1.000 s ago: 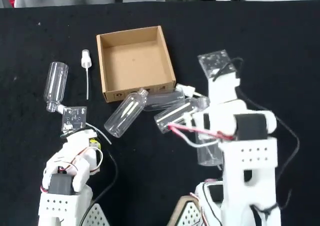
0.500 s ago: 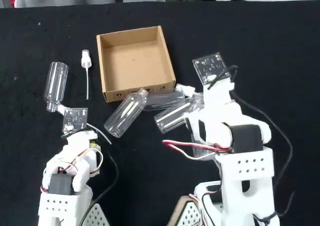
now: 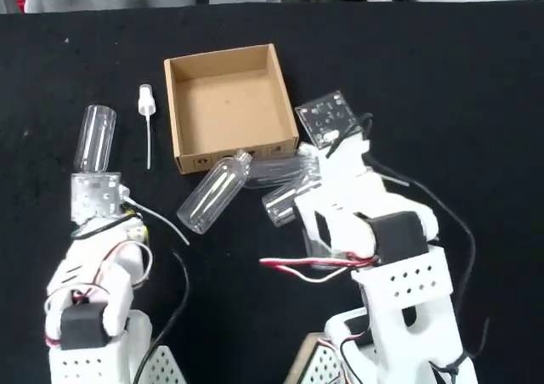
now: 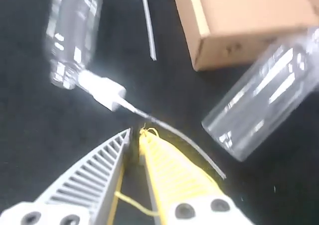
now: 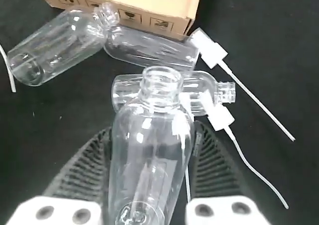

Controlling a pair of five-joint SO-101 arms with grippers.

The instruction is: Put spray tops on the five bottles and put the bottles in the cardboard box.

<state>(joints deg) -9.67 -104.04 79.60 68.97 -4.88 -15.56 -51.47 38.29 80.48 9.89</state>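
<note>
My right gripper [image 5: 152,135] is shut on a clear, topless bottle [image 5: 149,160], its open neck toward the cardboard box [image 5: 124,1]. Past it lie three more topless bottles [image 5: 60,46] [image 5: 149,48] [image 5: 194,88] against the box's near wall, with two white spray tops [image 5: 209,48] [image 5: 219,118] beside them. My left gripper [image 4: 134,134] is shut with nothing in it, just short of a spray top [image 4: 102,91] that lies at the mouth of another bottle [image 4: 75,31]. Its tube runs past the fingertips. A third spray top [image 3: 146,104] lies left of the box [image 3: 225,104].
The box stands open-topped and holds nothing, mid-table on black cloth. The right arm [image 3: 357,223] hangs over the cluster of bottles [image 3: 212,193] at the box's near right corner. Bare cloth lies to the right of the box and behind it.
The right arm has swung left toward the box with the bottle in its gripper. The left arm has shifted left and forward, now covering the spray top beside the far-left bottle.
</note>
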